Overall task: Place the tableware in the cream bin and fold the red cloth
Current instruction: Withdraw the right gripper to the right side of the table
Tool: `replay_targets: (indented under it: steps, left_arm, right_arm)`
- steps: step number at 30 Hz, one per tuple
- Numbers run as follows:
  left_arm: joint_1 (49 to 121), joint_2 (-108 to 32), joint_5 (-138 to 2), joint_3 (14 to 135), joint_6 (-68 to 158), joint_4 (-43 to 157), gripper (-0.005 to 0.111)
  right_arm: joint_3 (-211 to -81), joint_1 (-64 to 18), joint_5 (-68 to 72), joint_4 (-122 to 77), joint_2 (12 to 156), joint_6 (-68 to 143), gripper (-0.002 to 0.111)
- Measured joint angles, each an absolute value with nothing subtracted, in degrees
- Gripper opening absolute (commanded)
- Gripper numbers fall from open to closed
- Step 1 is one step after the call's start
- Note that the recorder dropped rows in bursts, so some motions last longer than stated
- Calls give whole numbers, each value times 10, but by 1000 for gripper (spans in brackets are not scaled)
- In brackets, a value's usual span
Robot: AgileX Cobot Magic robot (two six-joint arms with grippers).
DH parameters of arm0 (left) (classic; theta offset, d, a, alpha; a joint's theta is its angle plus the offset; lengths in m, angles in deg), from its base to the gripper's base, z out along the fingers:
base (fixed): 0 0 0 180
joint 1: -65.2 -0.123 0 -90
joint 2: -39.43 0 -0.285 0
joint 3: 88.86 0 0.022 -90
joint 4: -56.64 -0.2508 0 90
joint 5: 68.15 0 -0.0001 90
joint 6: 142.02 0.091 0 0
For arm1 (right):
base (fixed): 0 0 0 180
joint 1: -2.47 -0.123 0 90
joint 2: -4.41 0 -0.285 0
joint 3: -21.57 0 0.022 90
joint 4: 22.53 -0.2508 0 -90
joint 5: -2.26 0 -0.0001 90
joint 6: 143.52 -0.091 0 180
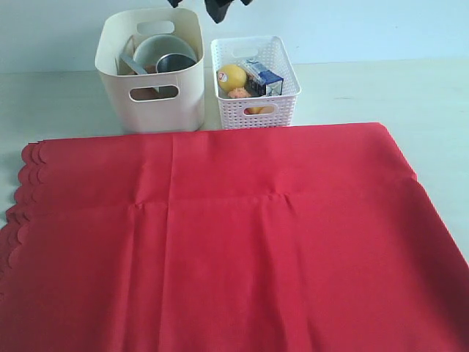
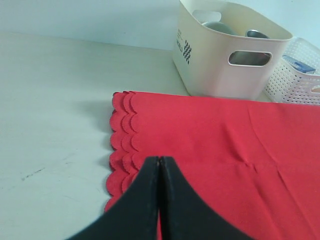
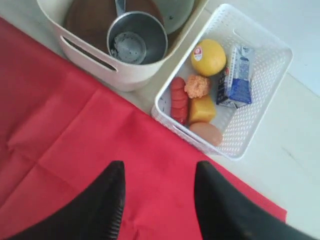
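Note:
The red cloth (image 1: 242, 235) lies flat across the near table, with stacked scalloped layers along its left edge (image 2: 122, 135). Behind it stands the cream bin (image 1: 183, 103), holding the pale bowl (image 1: 155, 50), the steel cup (image 3: 137, 44) and the brown plate (image 3: 90, 17); the other tableware is hidden or unclear. My left gripper (image 2: 159, 160) is shut with nothing between its fingers, hovering over the cloth near the scallops. Over the cloth's far edge, my right gripper (image 3: 159, 167) hangs open and empty beside the bin (image 3: 125, 75).
A white lattice basket (image 1: 282, 103) stands right of the bin, with a lemon (image 3: 208, 56), milk carton (image 3: 235, 75), sausage (image 3: 179, 100), cheese (image 3: 201, 109) and egg (image 3: 206, 132). Dark arm parts (image 1: 220, 9) hang at the top edge. Pale bare table (image 2: 50, 100) lies left of the cloth.

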State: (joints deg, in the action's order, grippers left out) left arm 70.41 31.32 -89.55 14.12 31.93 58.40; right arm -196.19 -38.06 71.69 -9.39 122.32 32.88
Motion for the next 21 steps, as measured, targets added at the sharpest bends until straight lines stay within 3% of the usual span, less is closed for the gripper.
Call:
replay_targets:
  steps: [21]
  left_arm:
    - [704,313,-896,141,319,584,0]
  right_arm:
    - [-1491,-381,629,-27,814,305,43]
